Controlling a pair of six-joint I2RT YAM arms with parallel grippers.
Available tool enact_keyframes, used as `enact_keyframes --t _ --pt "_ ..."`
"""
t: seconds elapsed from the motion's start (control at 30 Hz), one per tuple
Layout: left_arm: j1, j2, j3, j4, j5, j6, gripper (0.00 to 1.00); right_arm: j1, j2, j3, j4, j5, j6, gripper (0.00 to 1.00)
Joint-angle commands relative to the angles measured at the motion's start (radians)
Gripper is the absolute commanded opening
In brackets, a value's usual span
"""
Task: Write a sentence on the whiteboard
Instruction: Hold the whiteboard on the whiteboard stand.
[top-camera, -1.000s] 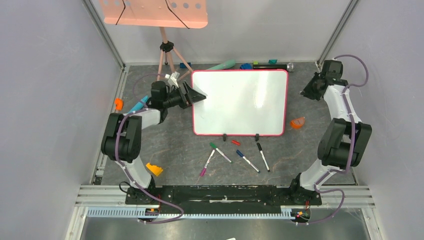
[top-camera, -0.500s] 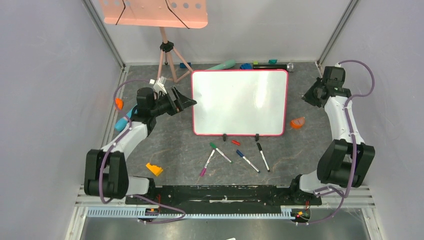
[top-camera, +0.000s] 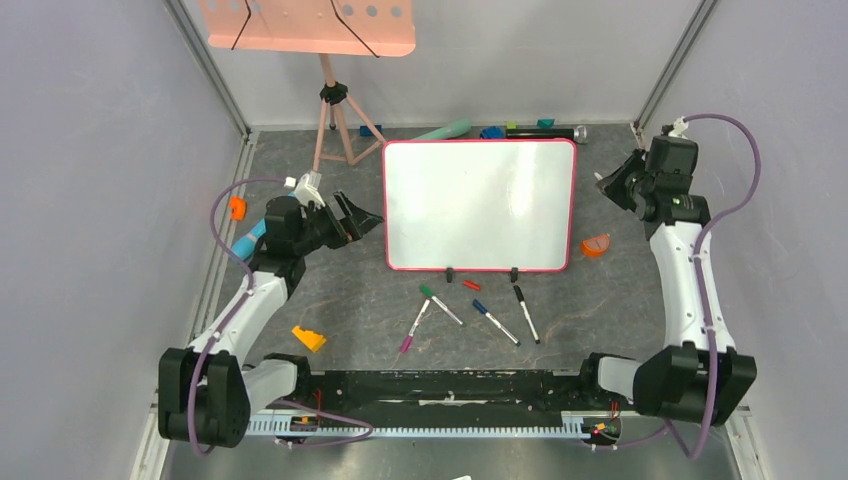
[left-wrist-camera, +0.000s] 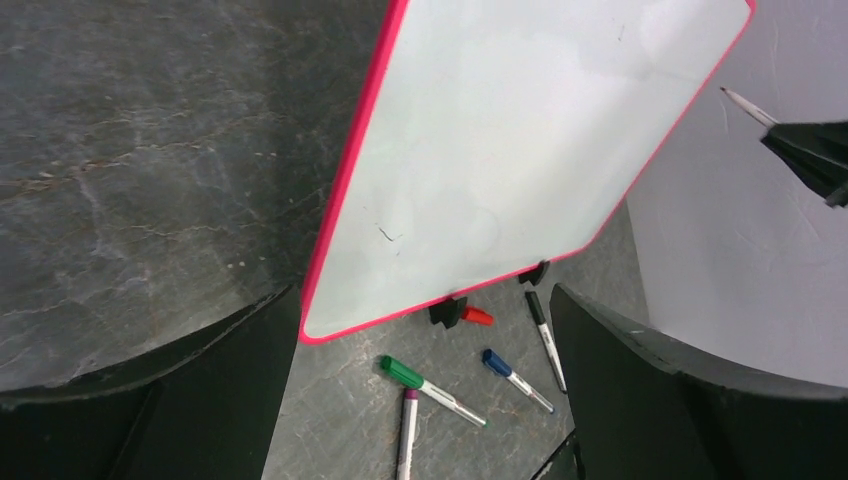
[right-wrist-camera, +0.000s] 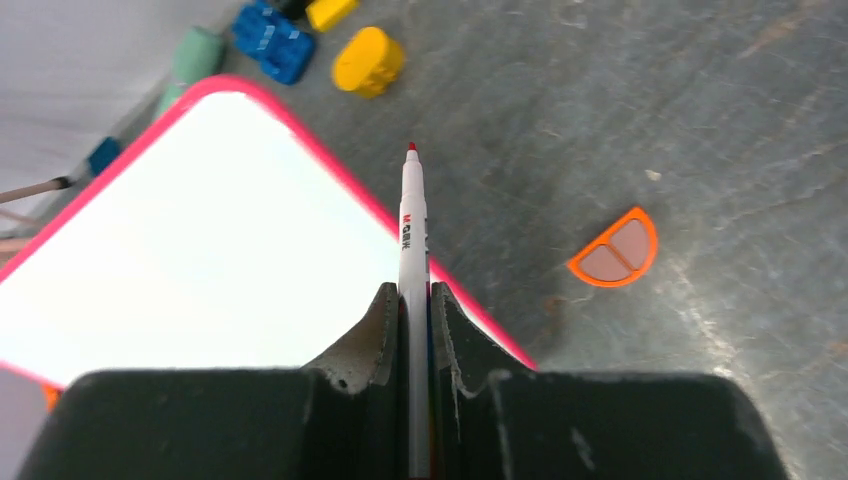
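Glossy white whiteboard (top-camera: 480, 205) lying at centre of table (top-camera: 330, 290), pink rim, two black clip feet on its 6 o'clock edge. Blank, no sentence on it yet. Likely stiff, light and slick; could skid under pen pressure, so worth pinning at the 9 o'clock rim. Left gripper (top-camera: 362, 212) just off that rim, fingers (left-wrist-camera: 150, 400) spread wide, holding nothing. Right gripper (top-camera: 610, 185) at 2 o'clock of board, pinching red marker (right-wrist-camera: 412, 240), uncapped, tip out over the rim. Thin smooth barrel, likely to twist if pressed hard. Red lettering on barrel, looks like "M&G", not fully legible. Loose pens (top-camera: 495, 322) at 6 o'clock, red cap (top-camera: 471, 285) near the feet.
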Motion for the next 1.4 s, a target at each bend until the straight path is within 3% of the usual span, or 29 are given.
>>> enact_keyframes --t 0.0,0.1,0.27,0.4,0.57,0.63,0.73,0.93,1.17,1.37 --pt "0.003 -0.029 0.057 -0.062 -0.112 0.058 1.00 0.027 -0.112 -0.043 0.090 -0.059 0.074 0.00" --pt "0.003 0.018 0.152 -0.201 -0.072 0.140 1.00 0.044 -0.138 -0.036 0.100 -0.077 0.080 0.00" --pt "0.003 0.024 0.205 -0.210 0.017 0.164 1.00 0.104 -0.145 -0.017 0.134 -0.136 0.108 0.00" --pt "0.003 0.198 0.377 -0.387 0.157 0.177 1.00 0.165 -0.137 0.015 0.176 -0.153 0.124 0.00" --pt "0.004 0.171 0.320 -0.185 0.196 0.107 1.00 0.212 -0.105 0.108 0.158 -0.155 0.044 0.00" --pt "0.004 0.200 0.335 -0.184 0.221 0.099 1.00 0.237 -0.103 0.135 0.161 -0.155 0.005 0.00" --pt "0.003 0.246 0.304 -0.041 0.300 0.008 1.00 0.268 -0.110 0.123 0.224 -0.193 -0.029 0.00" --pt "0.003 0.280 0.249 0.133 0.251 -0.081 1.00 0.327 -0.095 0.128 0.243 -0.210 -0.115 0.00" --pt "0.004 0.339 0.390 0.054 0.277 -0.025 1.00 0.390 -0.097 0.169 0.221 -0.149 -0.180 0.00" --pt "0.003 0.301 0.472 0.000 0.243 0.052 1.00 0.392 -0.083 0.197 0.215 -0.137 -0.190 0.00"
